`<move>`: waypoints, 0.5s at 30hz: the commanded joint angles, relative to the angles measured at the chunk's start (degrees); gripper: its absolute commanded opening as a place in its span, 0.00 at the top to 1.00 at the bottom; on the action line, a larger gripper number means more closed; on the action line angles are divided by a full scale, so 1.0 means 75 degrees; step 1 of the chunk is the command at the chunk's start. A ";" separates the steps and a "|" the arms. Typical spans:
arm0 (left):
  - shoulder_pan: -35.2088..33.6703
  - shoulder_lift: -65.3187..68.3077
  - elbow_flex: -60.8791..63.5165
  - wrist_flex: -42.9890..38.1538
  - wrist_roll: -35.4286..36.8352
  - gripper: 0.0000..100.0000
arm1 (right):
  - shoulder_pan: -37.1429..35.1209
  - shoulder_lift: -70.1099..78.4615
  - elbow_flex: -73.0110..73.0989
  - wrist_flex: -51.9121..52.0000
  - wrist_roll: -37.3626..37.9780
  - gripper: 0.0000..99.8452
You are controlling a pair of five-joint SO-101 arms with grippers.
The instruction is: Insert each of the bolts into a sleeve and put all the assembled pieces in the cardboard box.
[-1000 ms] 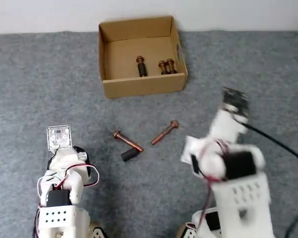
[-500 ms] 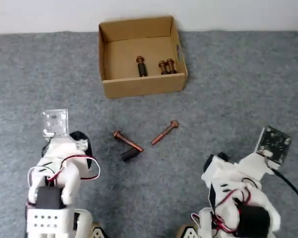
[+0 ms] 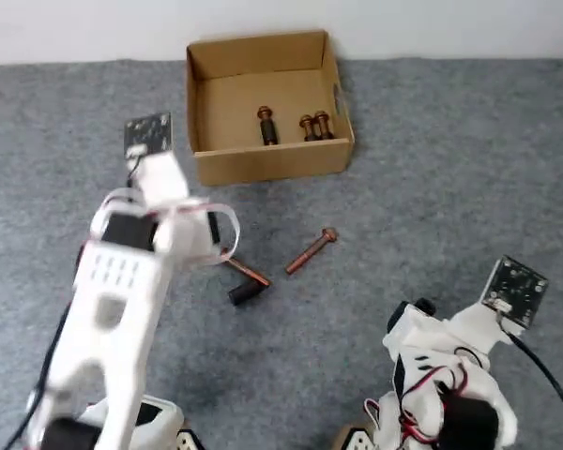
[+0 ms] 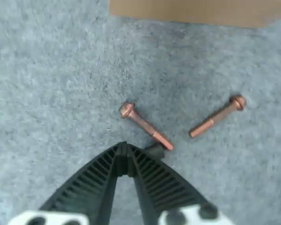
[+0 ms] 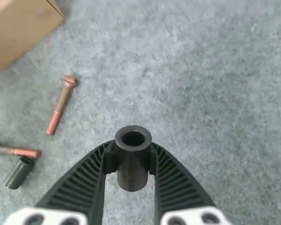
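Note:
A cardboard box (image 3: 263, 164) at the back of the table holds three assembled pieces (image 3: 300, 125). Two copper bolts (image 3: 311, 251) (image 3: 251, 273) and a black sleeve (image 3: 246, 292) lie loose on the carpet in front of it. My left arm (image 3: 155, 234) hangs over the left bolt's head. Its gripper (image 4: 125, 147) is shut and empty, just short of that bolt (image 4: 145, 125) and the loose sleeve (image 4: 154, 150). The other bolt (image 4: 218, 116) lies farther off. At the front right, my right gripper (image 5: 132, 149) is shut on a second black sleeve (image 5: 132, 176), held upright with its bore showing.
Grey carpet (image 3: 432, 187) covers the table. The box's front wall (image 4: 201, 9) stands beyond the bolts, and its corner (image 5: 18, 28) also appears in the right wrist view. My right arm (image 3: 441, 347) sits low near the front edge.
The left arm has swung up and forward from its resting spot to above the left bolt. The right arm drew back from mid-table to the front right, then stayed there.

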 commanded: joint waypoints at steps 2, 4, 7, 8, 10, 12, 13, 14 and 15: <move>0.0094 0.1536 -0.1354 0.0129 0.0610 0.99 | 0.0064 -0.0135 -0.0012 -0.0217 0.0035 0.99; 0.0094 0.1993 -0.1483 0.0129 0.0914 0.99 | 0.0158 -0.0193 0.0012 -0.0229 0.0035 0.99; 0.0082 0.2590 -0.1565 0.0094 0.1184 0.99 | 0.0404 -0.0322 0.0012 -0.0229 0.0035 0.99; 0.0082 0.2755 -0.1588 0.0117 0.1266 0.99 | 0.0428 -0.0358 0.0012 -0.0229 0.0035 0.99; 0.0094 0.3048 -0.1588 0.0141 0.1442 0.97 | 0.0440 -0.0440 0.0012 -0.0229 0.0035 0.99; 0.0094 0.3270 -0.1588 0.0141 0.1536 0.92 | 0.0440 -0.0522 0.0047 -0.0240 0.0035 0.99; 0.0094 0.3376 -0.1588 0.0141 0.1571 0.88 | 0.0440 -0.0568 0.0070 -0.0252 0.0035 0.99; 0.0117 0.3446 -0.1600 0.0141 0.1571 0.86 | 0.0428 -0.0615 0.0082 -0.0252 0.0035 0.99; 0.0176 0.3528 -0.1612 0.0141 0.1571 0.84 | 0.0428 -0.0662 0.0082 -0.0264 0.0035 0.99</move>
